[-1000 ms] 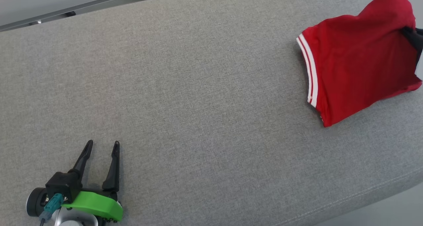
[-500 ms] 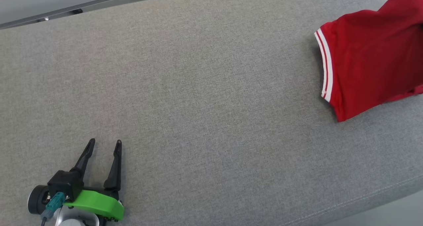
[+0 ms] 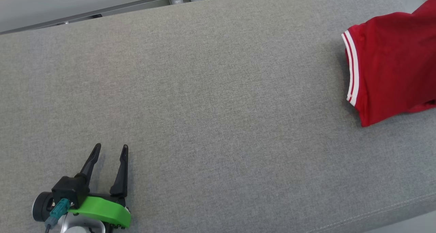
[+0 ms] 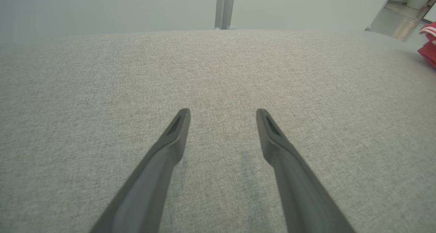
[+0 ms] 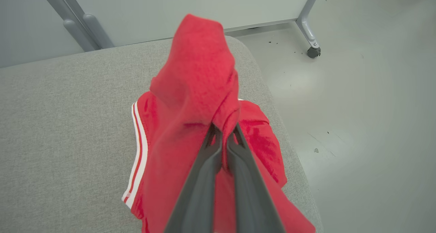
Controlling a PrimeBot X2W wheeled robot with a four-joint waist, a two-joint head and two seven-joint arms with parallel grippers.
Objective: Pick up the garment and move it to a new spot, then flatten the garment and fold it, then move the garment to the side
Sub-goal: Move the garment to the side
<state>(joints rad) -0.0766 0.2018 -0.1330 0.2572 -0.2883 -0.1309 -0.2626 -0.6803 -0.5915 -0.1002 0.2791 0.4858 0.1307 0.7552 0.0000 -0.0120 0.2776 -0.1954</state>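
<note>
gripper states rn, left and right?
Left gripper: open, holding nothing.
Right gripper: closed on the red garment.

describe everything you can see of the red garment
The garment is red, of soft knit-looking cloth, with two white stripes along one edge. It is bunched, not flat. The right gripper has its jaws shut on a fold, and a peak of cloth sticks up past them. The rest drapes down onto the right end of the grey cushion. The head view cuts off its right part.
</note>
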